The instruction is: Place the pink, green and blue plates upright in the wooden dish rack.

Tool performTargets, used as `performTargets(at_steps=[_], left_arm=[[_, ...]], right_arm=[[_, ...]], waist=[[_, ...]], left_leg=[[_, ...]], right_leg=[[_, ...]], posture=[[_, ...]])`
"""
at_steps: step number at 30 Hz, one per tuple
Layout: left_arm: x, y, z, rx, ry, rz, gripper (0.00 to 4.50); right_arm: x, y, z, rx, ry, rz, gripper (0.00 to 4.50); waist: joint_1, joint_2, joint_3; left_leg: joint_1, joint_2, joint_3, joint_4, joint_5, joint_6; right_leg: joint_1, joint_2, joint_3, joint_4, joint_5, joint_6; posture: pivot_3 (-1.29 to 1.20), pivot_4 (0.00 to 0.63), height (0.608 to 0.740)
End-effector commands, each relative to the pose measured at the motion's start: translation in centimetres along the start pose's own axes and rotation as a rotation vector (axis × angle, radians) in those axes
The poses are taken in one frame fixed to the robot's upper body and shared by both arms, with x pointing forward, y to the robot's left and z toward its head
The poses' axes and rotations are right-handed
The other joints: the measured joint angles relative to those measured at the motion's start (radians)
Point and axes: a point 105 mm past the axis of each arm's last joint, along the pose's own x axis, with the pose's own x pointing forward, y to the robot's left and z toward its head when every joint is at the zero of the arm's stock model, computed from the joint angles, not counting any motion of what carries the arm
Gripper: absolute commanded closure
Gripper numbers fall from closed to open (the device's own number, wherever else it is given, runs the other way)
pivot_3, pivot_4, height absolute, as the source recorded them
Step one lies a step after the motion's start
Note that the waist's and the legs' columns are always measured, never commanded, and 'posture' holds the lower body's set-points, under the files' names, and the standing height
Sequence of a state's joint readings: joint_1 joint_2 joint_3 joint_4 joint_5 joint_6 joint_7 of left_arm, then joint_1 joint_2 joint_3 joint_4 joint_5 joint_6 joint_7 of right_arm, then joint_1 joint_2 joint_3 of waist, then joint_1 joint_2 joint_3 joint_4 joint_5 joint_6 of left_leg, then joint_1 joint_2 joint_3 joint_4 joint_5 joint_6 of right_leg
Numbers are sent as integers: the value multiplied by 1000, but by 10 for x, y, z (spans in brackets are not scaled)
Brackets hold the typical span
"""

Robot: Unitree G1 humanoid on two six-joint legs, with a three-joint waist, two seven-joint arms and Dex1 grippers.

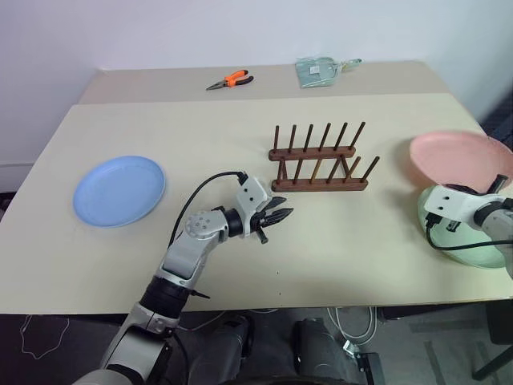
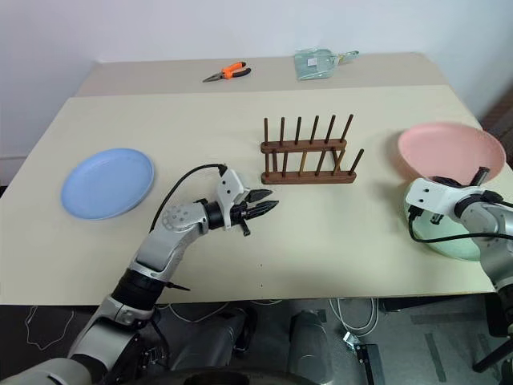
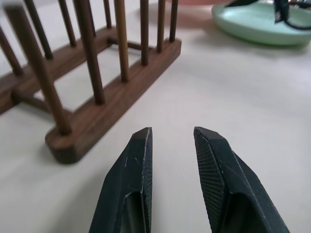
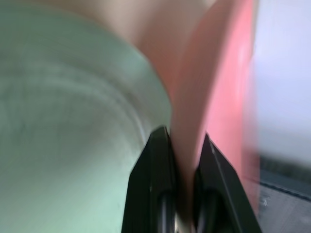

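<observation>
Left eye view, working from the big surfaces down: tabletop pale and broad, a second table butted against its far edge carrying orange-handled pliers and a clear packet, both well apart from the work. Wooden dish rack stands mid-tabletop, all slots empty, so no plate is racked yet. Step in hand, as I read it: the first plate, the pink one, is being lifted. Pink plate is tilted up at the right edge of the tabletop, over the green plate lying flat beneath it; the right wrist view shows the right gripper clamped on the pink rim. Blue plate lies flat far left, untouched. Left gripper hovers just short of the rack's near end, jaws slightly apart, holding nothing. Next move likely calls for carrying the pink plate leftward, turning it on edge and lowering it between two peg pairs. Open room between plate and rack is good; the tabletop's right edge is close to the lift, and the left gripper crowds the rack's near end.
</observation>
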State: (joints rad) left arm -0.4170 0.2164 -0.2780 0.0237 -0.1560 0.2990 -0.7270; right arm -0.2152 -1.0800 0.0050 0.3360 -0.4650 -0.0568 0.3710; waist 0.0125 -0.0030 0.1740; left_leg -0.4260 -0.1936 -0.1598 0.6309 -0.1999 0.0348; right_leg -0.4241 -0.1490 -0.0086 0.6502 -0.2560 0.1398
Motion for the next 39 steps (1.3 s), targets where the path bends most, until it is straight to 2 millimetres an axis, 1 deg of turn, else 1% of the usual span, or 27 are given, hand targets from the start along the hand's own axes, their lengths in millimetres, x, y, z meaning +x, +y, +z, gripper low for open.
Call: performTargets(at_steps=[1, 2, 4, 6, 7, 8, 9, 10, 12, 14, 17, 20, 25, 30, 34, 37, 39], left_arm=[[-6, 3, 15, 14, -53, 19, 3156], [-7, 4, 15, 8, -53, 23, 3156], [-9, 6, 15, 3, -53, 26, 3156], [-10, 7, 14, -4, -50, 26, 3156], [-10, 7, 14, -8, -51, 21, 3156], [-10, 7, 14, -13, -54, 14, 3156], [-10, 6, 16, -18, -63, 5, 3156], [-10, 6, 17, -21, -70, -3, 3156], [-10, 4, 22, -25, -92, -22, 3156], [-11, 3, 26, -31, -110, -32, 3156], [-12, 2, 28, -33, -118, -33, 3156], [-14, 1, 26, -35, -117, -26, 3156], [-15, -1, 24, -34, -110, -21, 3156], [-15, -1, 22, -37, -105, -21, 3156], [-15, -2, 21, -40, -102, -27, 3156], [-14, -2, 21, -39, -101, -30, 3156], [-13, -2, 21, -37, -101, -34, 3156]], right_arm=[[-16, -52, 22, -17, -92, -193, 4481], [-23, -68, 37, 42, -162, -260, 4481], [-37, -90, 67, 201, -317, -346, 4481], [-55, -106, 105, 533, -560, -340, 4481], [-67, -110, 125, 746, -700, -269, 4481], [-78, -108, 144, 889, -825, -172, 4481], [-90, -108, 160, 988, -940, -90, 4481], [-98, -110, 170, 1076, -1009, -32, 4481], [-104, -113, 181, 1204, -1079, 25, 4481], [-101, -113, 184, 1288, -1076, 58, 4481], [-93, -105, 185, 1305, -1014, 76, 4481], [-84, -101, 180, 1340, -972, 77, 4481], [-78, -104, 171, 1410, -954, 43, 4481], [-77, -107, 162, 1503, -961, 13, 4481], [-82, -111, 158, 1569, -1000, 5, 4481], [-80, -108, 156, 1574, -969, 21, 4481], [-74, -98, 157, 1570, -927, 55, 4481]], waist=[[-1, 1, 0], [-2, 1, 1], [-6, 1, 1], [-9, 1, 1], [-9, 0, 1], [-6, 0, 1], [-2, 0, 1], [2, 0, 1], [7, -1, 2], [10, -1, 2], [19, -1, 2], [24, 0, 1], [24, 0, 1], [25, 0, 1], [24, 0, 1], [25, 0, 1], [25, 0, 1]], left_leg=[[0, 0, 0, 0, 0, 0], [0, 0, 0, 0, 0, 0], [0, 0, 1, -1, 0, 0], [0, 1, 1, -1, 0, 0], [0, 1, 1, -1, 0, 0], [0, 2, 1, 0, 0, 0], [0, 2, 0, 0, 0, 0], [0, 1, -1, 0, 0, 0], [-1, 1, -1, 0, -1, 2], [-1, 0, -1, 1, -2, 2], [-1, -1, -1, 1, -2, 3], [-1, 0, 0, 0, -2, 3], [-1, 0, 0, 0, -2, 3], [-1, 0, 0, 0, -2, 3], [-1, 0, 0, -1, -2, 3], [-1, 0, 0, 0, -2, 3], [-1, 0, 0, 0, -2, 3]], right_leg=[[0, 0, 0, 0, 0, 0], [0, 0, 0, 0, 0, 0], [-1, 0, 1, 0, 0, 0], [-1, 0, 1, 0, 0, 0], [0, 1, 1, 0, 0, 0], [0, 1, 1, 0, 0, 0], [0, 1, 1, 0, 0, 0], [0, 2, 1, 0, 0, 0], [0, 1, 1, -1, 0, 0], [1, 1, 1, -2, 0, 0], [1, 0, 1, -3, 0, 0], [-1, 0, 1, -2, 0, 0], [-1, 0, 1, -2, 0, 0], [-1, 0, 1, -2, 0, 0], [-1, 0, 1, -1, 0, 0], [-1, 0, 1, -2, 0, 0], [-1, 0, 1, -2, 0, 0]], posture=[[0, 150, 719], [0, 150, 719], [0, 150, 719], [0, 150, 719], [0, 150, 719], [0, 150, 719], [0, 150, 719], [0, 150, 719], [0, 150, 719], [0, 150, 719], [0, 150, 719], [0, 150, 719], [0, 150, 719], [0, 150, 719], [0, 150, 719], [0, 150, 719], [0, 150, 719]])
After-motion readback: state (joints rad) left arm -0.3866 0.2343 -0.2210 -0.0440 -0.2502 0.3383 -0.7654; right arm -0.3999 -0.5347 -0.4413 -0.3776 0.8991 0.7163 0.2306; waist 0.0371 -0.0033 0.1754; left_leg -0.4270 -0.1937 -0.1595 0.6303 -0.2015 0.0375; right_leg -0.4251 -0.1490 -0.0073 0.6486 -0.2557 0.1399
